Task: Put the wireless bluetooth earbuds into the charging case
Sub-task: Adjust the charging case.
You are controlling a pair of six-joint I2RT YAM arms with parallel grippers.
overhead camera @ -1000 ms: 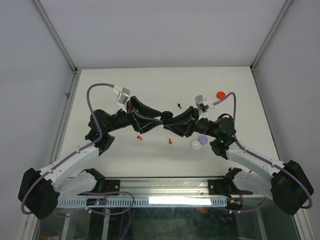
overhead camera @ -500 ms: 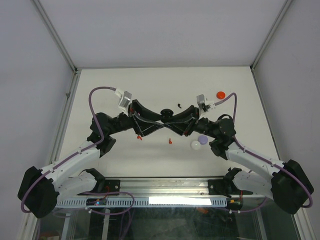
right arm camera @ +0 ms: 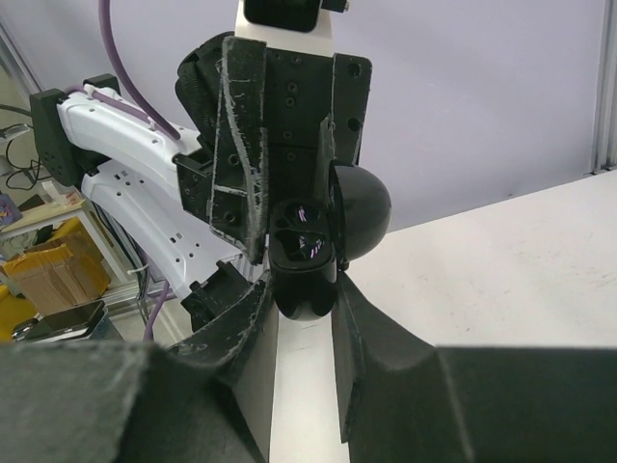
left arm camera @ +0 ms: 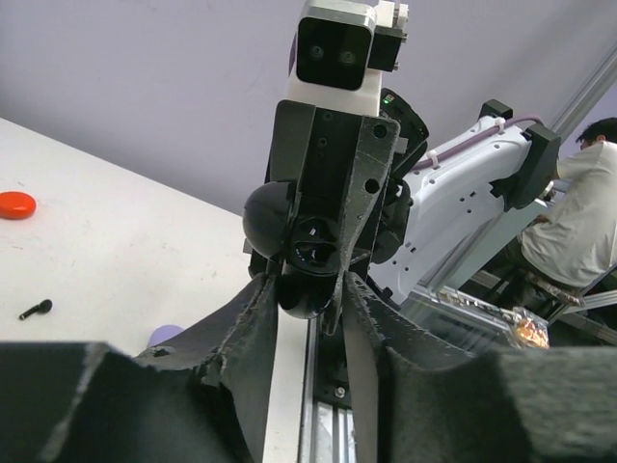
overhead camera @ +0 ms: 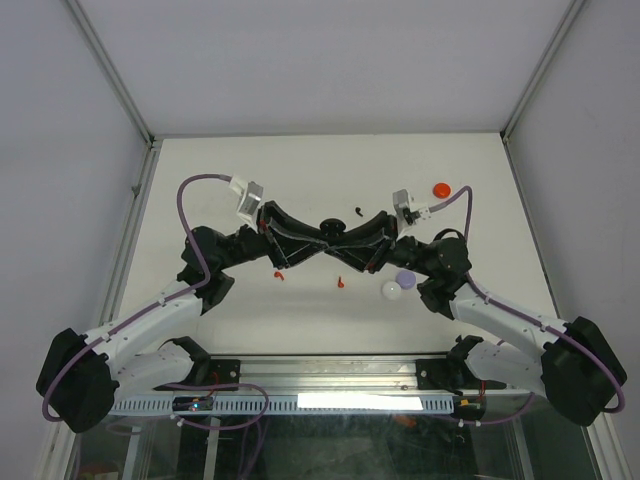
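Note:
A black round charging case (overhead camera: 330,228) with its lid swung open is held in mid-air above the table's middle, between both grippers. My left gripper (overhead camera: 321,238) is closing on it, seen close in the left wrist view (left arm camera: 308,289). My right gripper (overhead camera: 340,238) grips it from the opposite side (right arm camera: 302,289). The case body (right arm camera: 304,260) shows two empty glossy wells, with the lid (right arm camera: 362,207) behind. A black earbud (overhead camera: 356,211) lies just beyond the grippers, also in the left wrist view (left arm camera: 36,310). Two red earbuds (overhead camera: 279,274) (overhead camera: 341,282) lie nearer the bases.
A white case (overhead camera: 390,290) and a lilac case (overhead camera: 405,277) sit under my right arm. A red case (overhead camera: 441,188) lies at the back right, also in the left wrist view (left arm camera: 14,204). The metal rail (overhead camera: 330,370) runs along the near edge.
Both grippers have stayed almost in place at the centre. The black case's lid now stands open between them.

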